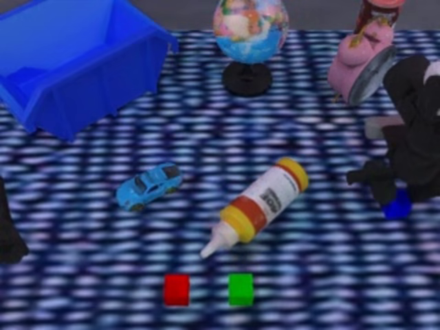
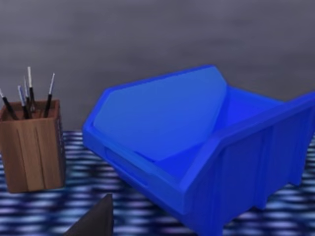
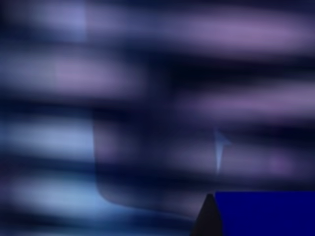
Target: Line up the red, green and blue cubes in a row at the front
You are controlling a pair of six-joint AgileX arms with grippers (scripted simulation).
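1. The right hand (image 1: pixel 393 194) is low at the right side of the table (image 1: pixel 82 261), and the blue cube (image 1: pixel 398 205) sits right under its tips.
2. I cannot tell if it squeezes the cube.
3. The red cube (image 1: pixel 176 289) and green cube (image 1: pixel 240 289) sit side by side, far from that hand.
4. The left hand (image 1: pixel 8 237) waits at the left edge.

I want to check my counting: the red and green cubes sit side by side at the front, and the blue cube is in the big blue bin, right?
Not quite. The red cube and green cube do sit together at the front, but the top view shows the blue cube at the right tool, not in the blue bin.
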